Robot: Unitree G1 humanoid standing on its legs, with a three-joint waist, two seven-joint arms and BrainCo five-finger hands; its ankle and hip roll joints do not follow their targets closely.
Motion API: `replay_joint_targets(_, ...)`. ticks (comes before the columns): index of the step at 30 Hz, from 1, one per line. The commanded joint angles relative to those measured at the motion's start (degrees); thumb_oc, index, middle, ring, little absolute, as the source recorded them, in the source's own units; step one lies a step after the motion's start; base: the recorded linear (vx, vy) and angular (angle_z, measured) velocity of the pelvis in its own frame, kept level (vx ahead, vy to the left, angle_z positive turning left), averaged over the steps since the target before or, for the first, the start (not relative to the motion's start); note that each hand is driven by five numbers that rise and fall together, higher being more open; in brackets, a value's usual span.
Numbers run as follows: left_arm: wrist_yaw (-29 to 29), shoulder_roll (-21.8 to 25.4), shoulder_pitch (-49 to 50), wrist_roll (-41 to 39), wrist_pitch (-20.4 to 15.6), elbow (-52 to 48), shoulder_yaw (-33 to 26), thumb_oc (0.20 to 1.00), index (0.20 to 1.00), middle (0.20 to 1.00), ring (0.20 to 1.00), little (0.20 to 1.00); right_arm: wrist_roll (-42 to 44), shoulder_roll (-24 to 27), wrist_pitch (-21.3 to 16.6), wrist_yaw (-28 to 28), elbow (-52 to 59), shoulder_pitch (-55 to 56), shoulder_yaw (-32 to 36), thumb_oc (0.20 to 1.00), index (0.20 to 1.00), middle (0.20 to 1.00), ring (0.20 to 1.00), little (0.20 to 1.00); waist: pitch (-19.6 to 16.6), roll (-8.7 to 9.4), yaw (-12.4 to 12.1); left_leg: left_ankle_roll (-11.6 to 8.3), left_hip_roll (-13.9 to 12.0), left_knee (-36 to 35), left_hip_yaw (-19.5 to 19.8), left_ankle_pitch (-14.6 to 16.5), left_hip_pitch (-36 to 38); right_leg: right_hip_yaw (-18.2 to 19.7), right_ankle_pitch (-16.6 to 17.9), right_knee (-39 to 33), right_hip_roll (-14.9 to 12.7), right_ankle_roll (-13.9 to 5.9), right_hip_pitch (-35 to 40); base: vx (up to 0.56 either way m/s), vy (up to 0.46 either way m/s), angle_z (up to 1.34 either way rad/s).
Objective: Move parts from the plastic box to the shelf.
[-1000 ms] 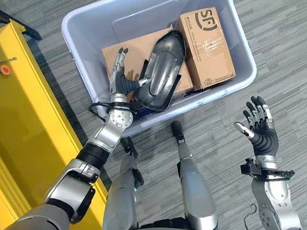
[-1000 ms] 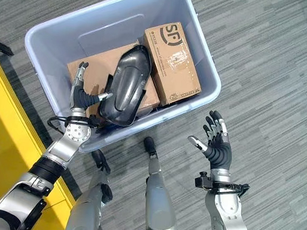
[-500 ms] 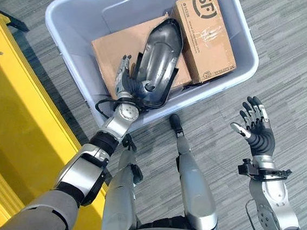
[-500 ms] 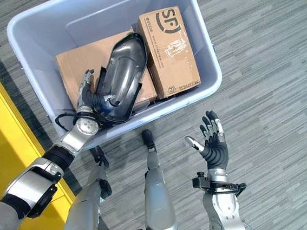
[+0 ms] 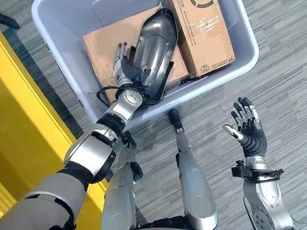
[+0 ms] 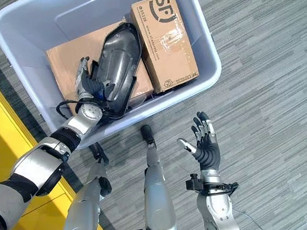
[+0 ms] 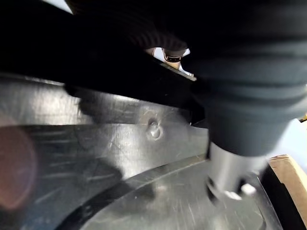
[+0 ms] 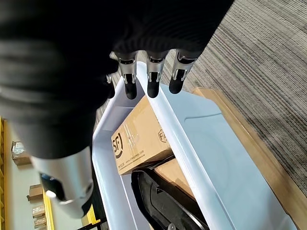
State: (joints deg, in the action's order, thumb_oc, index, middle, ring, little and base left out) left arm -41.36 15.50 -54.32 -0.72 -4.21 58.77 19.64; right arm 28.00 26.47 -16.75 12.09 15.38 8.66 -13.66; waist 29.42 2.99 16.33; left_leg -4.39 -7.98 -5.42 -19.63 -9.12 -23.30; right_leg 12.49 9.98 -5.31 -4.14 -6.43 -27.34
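The long shiny dark plastic shell part (image 5: 154,52) lies in the pale blue plastic box (image 5: 52,34), on flat brown cardboard (image 5: 97,47). The left hand (image 5: 126,71) touches its edge; I cannot tell its grip. The right hand (image 5: 245,129) hangs spread wide.

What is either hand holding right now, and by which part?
Left hand only touches the black molded part at its lower edge; right hand holds nothing.
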Motion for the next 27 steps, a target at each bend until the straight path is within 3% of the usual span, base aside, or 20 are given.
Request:
replay_joint_targets(1, 4.7, 0.6, 0.3, -4.1, 2.0, 9.4, -1.7, 0.2, 0.2, 0.2, 0.2, 0.2, 2.0, 2.7, -4.4, -0.3, 4.2, -0.6, 4.2, 1.0, 1.0, 1.0, 1.0, 1.0, 0.4, 0.8, 1.6, -3.47, -1.8, 3.6, 2.7, 5.8, 5.6, -3.8, -3.3, 8.6, -3.4, -3.92, -4.0, 0.0, 0.0, 0.0)
replay_joint_targets(18, 6.6, -2.2, 2.8, -6.7, 0.5, 7.0, -1.2, 0.2, 0.2, 0.2, 0.2, 0.2, 3.7, 2.7, -4.1, -0.7, 3.4, -0.1, 4.4, 1.0, 1.0, 1.0, 1.0, 1.0, -0.5, -0.21, 1.1, -3.42, -1.5, 3.8, 3.6, 6.2, 8.3, -4.6, -4.0, 8.6, -3.9, -3.73, -0.9, -0.01, 0.003, 0.02)
replay_joint_targets(19, 7.2, -1.9, 3.3, -7.9, 0.0, 6.8, -1.8, 0.2, 0.2, 0.2, 0.2, 0.2, 3.9, 2.6, -3.8, -0.7, 3.1, -0.4, 4.4, 1.0, 1.0, 1.0, 1.0, 1.0, -0.9, 0.04, 1.0, -3.27, -1.7, 3.7, 3.3, 4.7, 8.2, -4.4, -2.6, 8.5, -3.8, -3.46, -1.1, -0.07, -0.01, 0.01)
replay_joint_targets(21, 7.4, -1.8, 4.1, -8.2, 0.0, 5.7, -1.9, 0.2, 0.2, 0.2, 0.2, 0.2, 3.7, 2.5, -3.7, -0.6, 3.1, -0.4, 4.4, 1.0, 1.0, 1.0, 1.0, 1.0, -1.6, -0.11, 0.9, -3.28, -1.7, 3.6, 3.4, 4.8, 8.8, -4.5, -2.7, 8.3, -4.0, -3.48, -0.3, -0.03, -0.005, 0.0)
replay_joint_targets(27, 7.5, -0.5, 8.4, -11.1, -1.5, -5.0, -3.0, 0.2, 0.2, 0.2, 0.2, 0.2, 4.0, 2.1, -3.1, -0.3, 3.0, -0.1, 5.1, 1.0, 1.0, 1.0, 1.0, 1.0, -3.6, -0.9, -0.2, -3.36, -2.0, 2.7, 4.2, 4.7, 11.5, -5.6, -3.1, 7.6, -4.7, -3.5, 2.9, 0.02, 0.004, 0.05)
